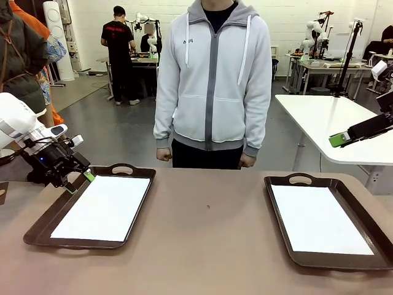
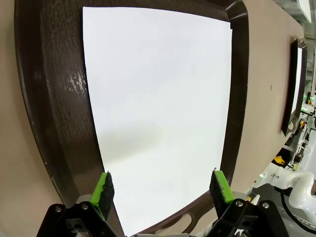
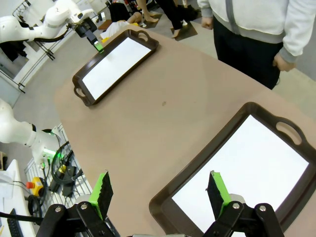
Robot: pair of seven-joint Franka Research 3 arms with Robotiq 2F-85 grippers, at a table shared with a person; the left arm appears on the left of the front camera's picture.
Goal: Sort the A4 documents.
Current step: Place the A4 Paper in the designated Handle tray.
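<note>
You have two dark brown trays on the desk [image 1: 202, 246], one to each side, and each carries a white sheet lying flat on its floor. The left tray [image 1: 43, 222] holds the left sheet [image 1: 103, 208], and the right tray [image 1: 279, 212] holds the right sheet [image 1: 319, 219]; both sheets sit inside the rims with a band of tray floor showing around them. Your left gripper [image 1: 78, 178] hangs at the far left corner of the left tray, just above its rim, with its jaws spread wide and nothing between them. Through the left wrist camera you look down on that same sheet [image 2: 158, 113], the green pads [image 2: 102, 190] standing apart on either side of its near end, with the tray's rim [image 2: 47, 123] curving round it. Your right gripper [image 1: 344, 136] is raised well above the desk, over to the right and clear of the right tray. In the right wrist view its jaws stand fully apart and hold nothing, and below them you see the right sheet [image 3: 249, 173] in its tray [image 3: 163, 197]. A person [image 1: 212, 80] in a grey hooded jacket stands at the far side of the desk, between the two trays, hands down at the sides.
</note>
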